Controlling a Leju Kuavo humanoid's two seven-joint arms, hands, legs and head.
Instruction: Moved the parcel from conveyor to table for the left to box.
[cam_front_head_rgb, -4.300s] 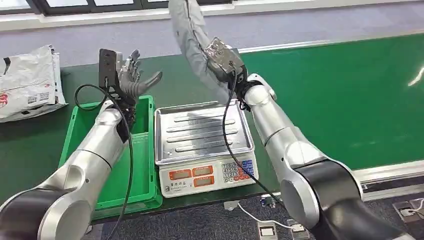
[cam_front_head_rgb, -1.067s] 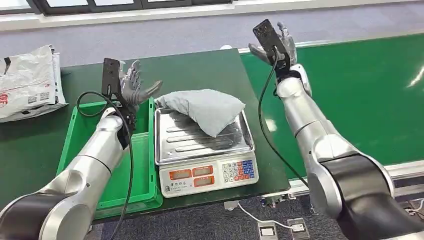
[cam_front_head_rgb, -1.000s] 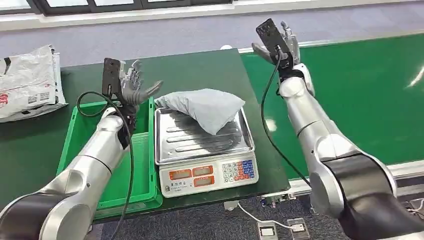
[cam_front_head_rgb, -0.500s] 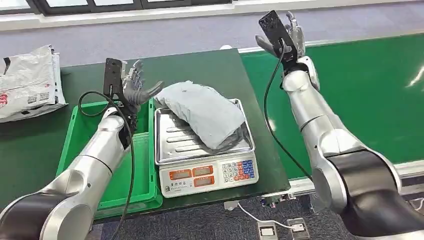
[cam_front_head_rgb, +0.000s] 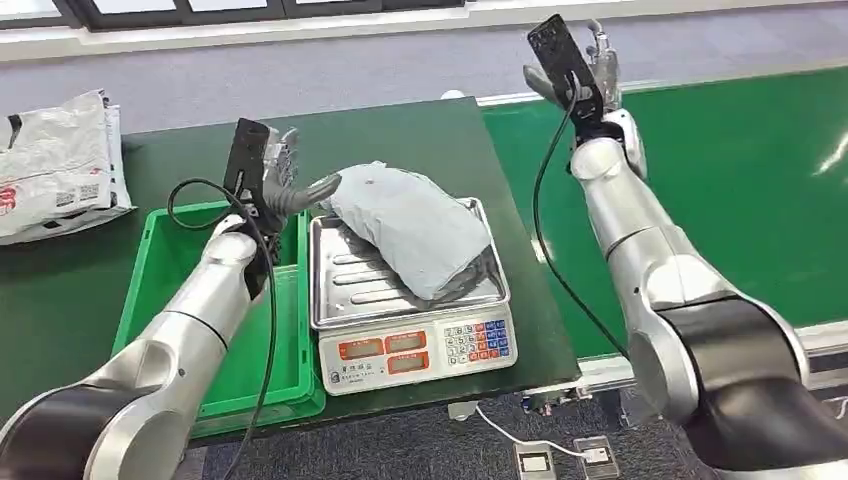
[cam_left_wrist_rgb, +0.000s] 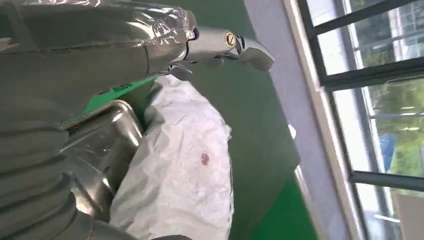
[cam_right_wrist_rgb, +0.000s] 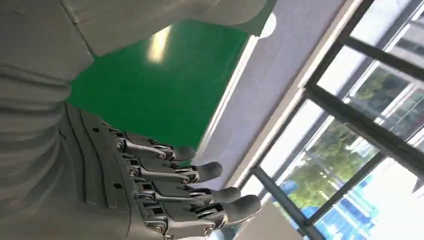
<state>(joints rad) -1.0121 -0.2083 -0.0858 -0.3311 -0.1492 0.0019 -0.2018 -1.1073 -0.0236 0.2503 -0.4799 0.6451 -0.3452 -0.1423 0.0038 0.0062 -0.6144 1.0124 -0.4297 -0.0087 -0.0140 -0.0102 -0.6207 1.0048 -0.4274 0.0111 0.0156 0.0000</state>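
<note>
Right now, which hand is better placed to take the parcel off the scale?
The left hand. It is open right beside the parcel on the scale, next to the green bin. The right hand is raised over the conveyor, away from the parcel.

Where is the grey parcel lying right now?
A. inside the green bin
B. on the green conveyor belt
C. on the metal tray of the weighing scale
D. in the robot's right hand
C: the grey parcel lies across the steel pan of the scale, beside the green bin.
</note>
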